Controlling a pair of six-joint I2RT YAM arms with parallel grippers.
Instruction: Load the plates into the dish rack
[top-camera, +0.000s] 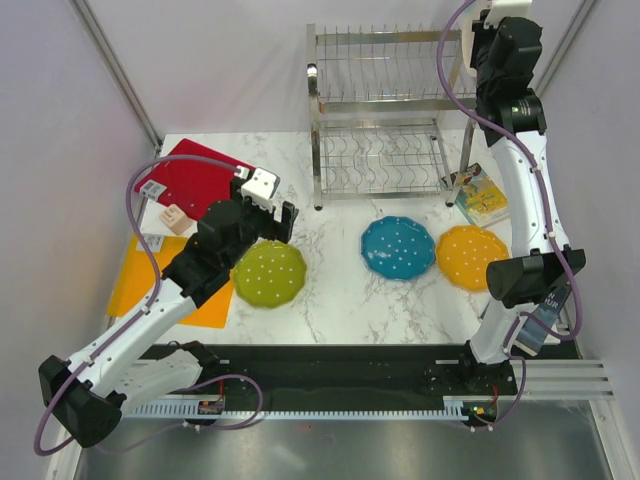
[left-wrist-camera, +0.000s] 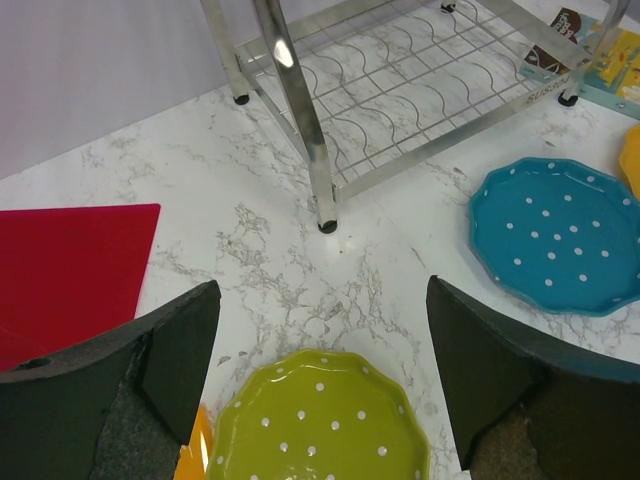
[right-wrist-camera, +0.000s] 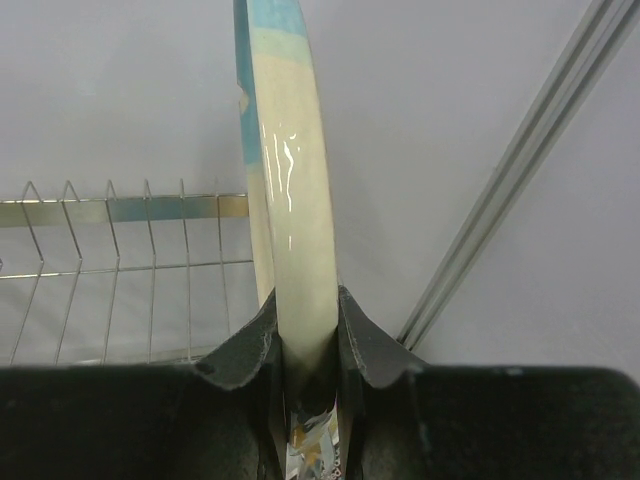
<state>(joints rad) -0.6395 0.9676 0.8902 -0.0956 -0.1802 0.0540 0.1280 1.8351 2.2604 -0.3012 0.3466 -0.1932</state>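
Note:
The scalloped lime-green plate (top-camera: 269, 273) (left-wrist-camera: 320, 420) lies flat on the marble table. My left gripper (top-camera: 270, 215) (left-wrist-camera: 321, 283) hovers open over its far edge, jaws wide apart and holding nothing. To the right lie the blue plate (top-camera: 398, 247) (left-wrist-camera: 560, 235) and the orange plate (top-camera: 472, 257) (left-wrist-camera: 632, 160). My right gripper (top-camera: 500, 40) (right-wrist-camera: 305, 300) is raised at the top right end of the dish rack (top-camera: 385, 120) (left-wrist-camera: 400, 90) (right-wrist-camera: 120, 260). It is shut on the rim of the cream-and-light-blue plate (right-wrist-camera: 295, 200), held on edge above the upper shelf.
A red board (top-camera: 195, 180) (left-wrist-camera: 70, 260) and an orange mat (top-camera: 150, 280) (left-wrist-camera: 195, 450) lie at the left, with a small white and pink object (top-camera: 170, 218) between them. A picture book (top-camera: 482, 195) (left-wrist-camera: 590, 50) lies by the rack's right leg.

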